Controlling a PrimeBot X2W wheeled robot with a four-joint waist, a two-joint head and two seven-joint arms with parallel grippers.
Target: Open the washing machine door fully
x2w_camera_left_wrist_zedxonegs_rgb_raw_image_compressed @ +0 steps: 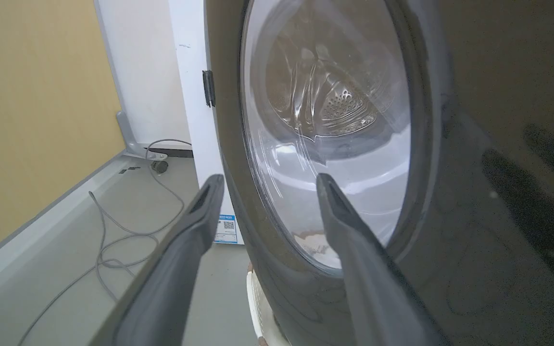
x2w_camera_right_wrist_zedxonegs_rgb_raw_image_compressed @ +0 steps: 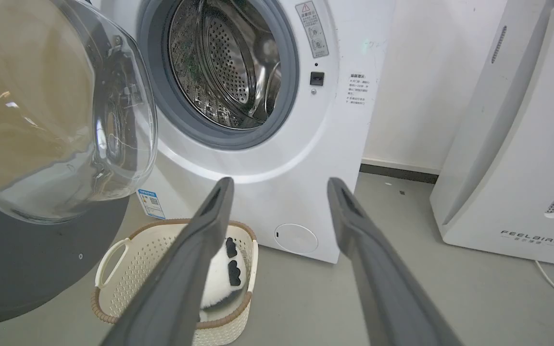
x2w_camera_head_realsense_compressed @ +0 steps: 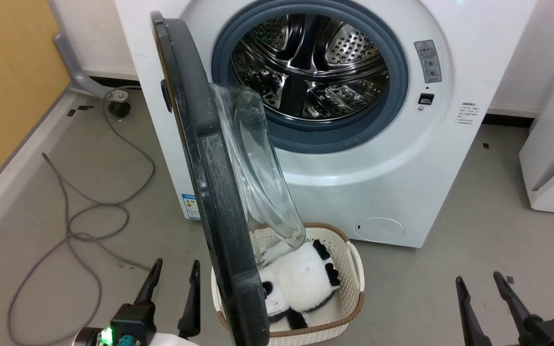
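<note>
Black washing machine door (x2w_camera_head_realsense_compressed: 214,202) open; one basket (x2w_camera_head_realsense_compressed: 358,276).

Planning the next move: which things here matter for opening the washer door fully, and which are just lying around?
Job: large round glossy black washing machine door with clear glass bowl; left end effector, open beside it.
Lying about: cream plastic basket; black-and-white panda plush toy inside it; grey floor cable; white air purifier.
</note>
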